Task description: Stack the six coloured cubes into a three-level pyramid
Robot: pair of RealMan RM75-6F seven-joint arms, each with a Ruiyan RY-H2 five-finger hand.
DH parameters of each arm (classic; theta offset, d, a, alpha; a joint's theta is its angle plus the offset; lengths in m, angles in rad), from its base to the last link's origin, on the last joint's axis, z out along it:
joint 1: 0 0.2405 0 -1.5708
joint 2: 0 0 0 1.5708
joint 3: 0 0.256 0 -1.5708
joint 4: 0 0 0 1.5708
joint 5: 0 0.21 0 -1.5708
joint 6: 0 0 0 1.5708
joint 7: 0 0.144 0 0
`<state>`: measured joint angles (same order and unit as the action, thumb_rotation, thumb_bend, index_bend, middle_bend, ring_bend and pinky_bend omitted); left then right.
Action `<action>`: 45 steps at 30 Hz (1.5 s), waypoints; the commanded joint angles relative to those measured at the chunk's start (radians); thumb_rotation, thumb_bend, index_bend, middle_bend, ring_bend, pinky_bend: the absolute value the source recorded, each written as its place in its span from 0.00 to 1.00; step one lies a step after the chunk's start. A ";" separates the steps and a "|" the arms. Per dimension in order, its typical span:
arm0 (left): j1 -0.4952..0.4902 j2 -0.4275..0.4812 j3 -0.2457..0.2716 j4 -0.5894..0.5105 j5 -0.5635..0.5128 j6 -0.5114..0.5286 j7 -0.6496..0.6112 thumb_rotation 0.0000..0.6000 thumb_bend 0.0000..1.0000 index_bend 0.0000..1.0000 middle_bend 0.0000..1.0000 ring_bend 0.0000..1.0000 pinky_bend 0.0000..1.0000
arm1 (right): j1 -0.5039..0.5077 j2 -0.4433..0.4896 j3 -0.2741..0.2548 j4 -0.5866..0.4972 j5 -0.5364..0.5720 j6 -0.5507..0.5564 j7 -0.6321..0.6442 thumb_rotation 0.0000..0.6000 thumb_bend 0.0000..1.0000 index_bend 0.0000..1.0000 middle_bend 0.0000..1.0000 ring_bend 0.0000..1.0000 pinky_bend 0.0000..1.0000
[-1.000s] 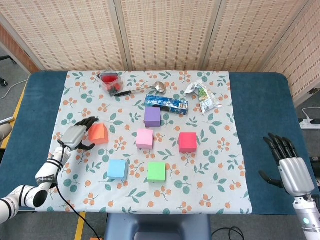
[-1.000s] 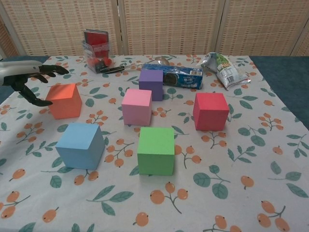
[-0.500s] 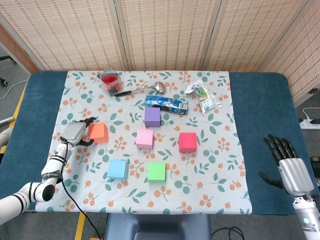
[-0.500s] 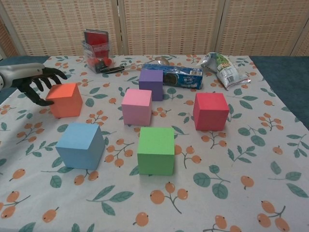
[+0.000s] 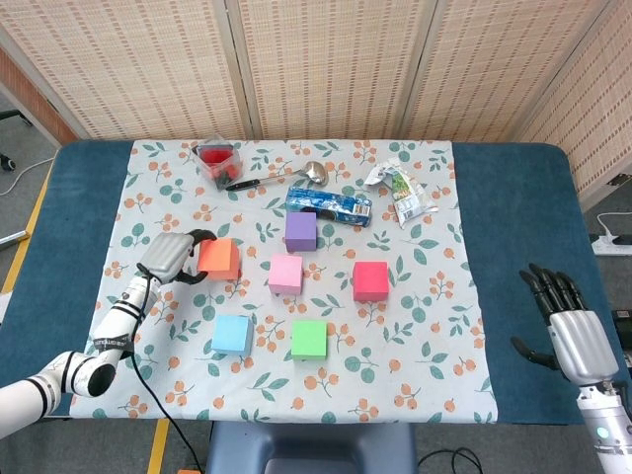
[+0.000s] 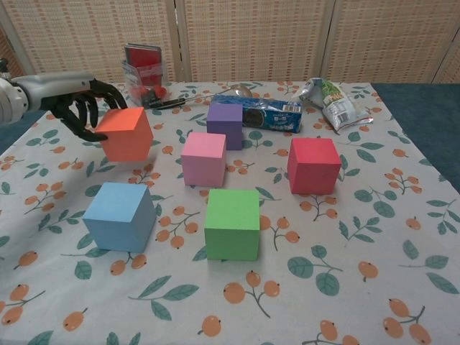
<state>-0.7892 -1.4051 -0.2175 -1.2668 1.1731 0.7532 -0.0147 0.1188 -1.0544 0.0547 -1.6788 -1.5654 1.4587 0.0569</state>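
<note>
Left hand lifts the orange cube off the tabletop and carries it toward the middle.

The left hand (image 6: 79,100), which half a second ago was only closing round the orange foam cube (image 6: 127,134) on the floral cloth, now has its fingers (image 6: 92,109) wrapped on the cube's left side, and the cube hangs tilted, clear of the tabletop (image 5: 513,227) and nearer the pink foam cube (image 6: 204,158). The blue (image 6: 121,215), green (image 6: 232,223), red (image 6: 313,164) and purple (image 6: 226,124) cubes lie apart, so no level looks built yet; this seems the first placement. The right hand (image 5: 575,336) waits open, fingers spread and empty, over the right edge.
</note>
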 commanded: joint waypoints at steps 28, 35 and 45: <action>-0.119 -0.097 -0.018 -0.184 -0.393 0.088 0.364 1.00 0.31 0.33 0.43 0.45 0.45 | -0.025 0.011 -0.010 0.017 0.014 0.018 0.035 1.00 0.10 0.00 0.00 0.00 0.00; -0.128 -0.110 0.002 -0.165 -0.403 0.109 0.400 1.00 0.31 0.32 0.42 0.43 0.43 | -0.026 0.012 -0.010 0.024 0.017 0.015 0.047 1.00 0.10 0.00 0.00 0.00 0.00; -0.130 -0.122 0.016 -0.168 -0.394 0.116 0.408 1.00 0.32 0.32 0.42 0.43 0.43 | -0.030 0.011 -0.012 0.027 0.021 0.015 0.051 1.00 0.10 0.00 0.00 0.00 0.00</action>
<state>-0.9188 -1.5266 -0.2022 -1.4351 0.7784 0.8696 0.3930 0.0887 -1.0434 0.0425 -1.6512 -1.5447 1.4738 0.1080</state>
